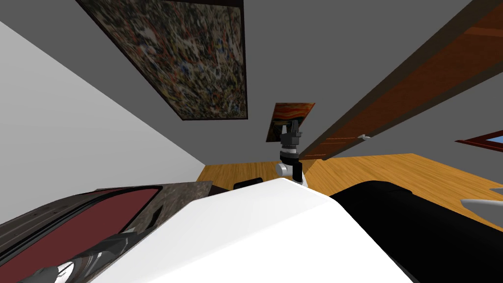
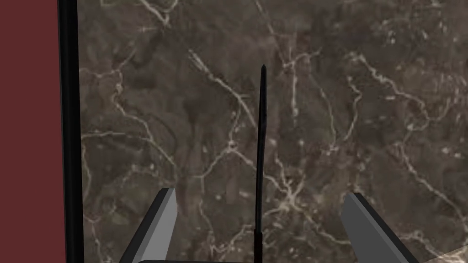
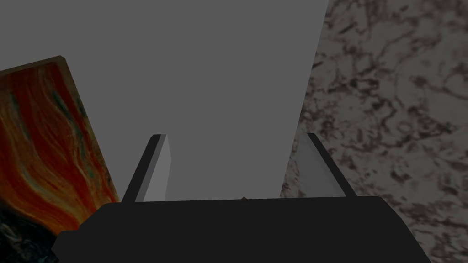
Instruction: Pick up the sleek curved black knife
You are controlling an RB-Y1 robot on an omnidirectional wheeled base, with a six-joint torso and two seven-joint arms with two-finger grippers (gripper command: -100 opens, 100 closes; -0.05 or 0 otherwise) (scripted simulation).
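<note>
**While the left gripper (image 2: 261,191) hangs wide: knife (image 2: 261,137) on counter (image 2: 365,91)**

Where the left wrist view looks down on the dark veined counter, the entries run as follows.

Item 1, knife: black, very thin as seen from above, lying on the counter. It runs parallel to the black rim of a dark red panel (image 2: 27,114) and lies well in from that rim. Its tip points away from the gripper, and its near end passes under the gripper's body.

Item 2, left gripper: fingers (image 2: 157,223) spread wide, one either side of the knife, touching neither it nor each other.

Item 3, right gripper (image 1: 293,128): raised upright above the chest's tip, fingers (image 3: 157,169) wide apart, holding nothing.
</note>
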